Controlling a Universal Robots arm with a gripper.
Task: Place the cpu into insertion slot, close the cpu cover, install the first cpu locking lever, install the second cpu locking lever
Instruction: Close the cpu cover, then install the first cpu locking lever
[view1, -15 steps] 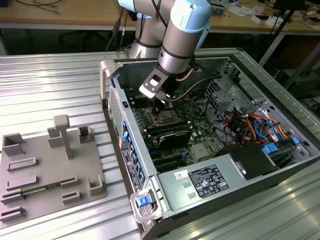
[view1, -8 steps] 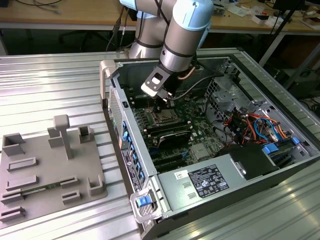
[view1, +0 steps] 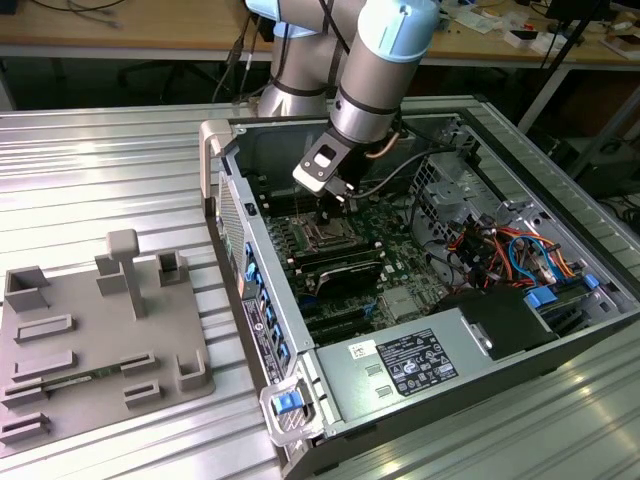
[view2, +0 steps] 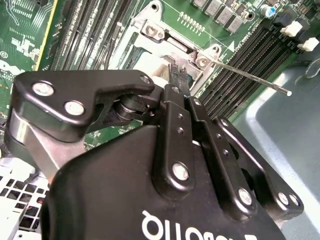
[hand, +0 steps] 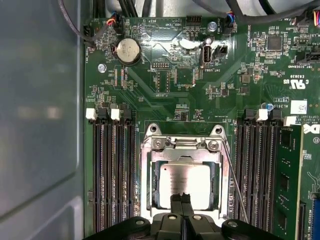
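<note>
While clenched empty, end effector (hand: 181, 196) directly over cpu (hand: 191, 182) in insertion slot (hand: 156, 187).

Robotics lab or workshop: ribbed metal table (view1: 100, 170), open computer case (view1: 228, 200), cable-strewn wooden workbench (view1: 150, 30) behind.

Silvery cpu (hand: 186, 184), shiny grey cpu cover (hand: 146, 182), green motherboard (hand: 165, 105), black hand (hand: 181, 198).

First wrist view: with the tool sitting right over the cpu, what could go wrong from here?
The tool, fingertips together, sits over an edge of the cpu; pushing down could scratch or tilt it. The cpu cover looks down, but a thin lever angles free beside it toward the memory slots, so the cover may lift or the lever may snag.
</note>
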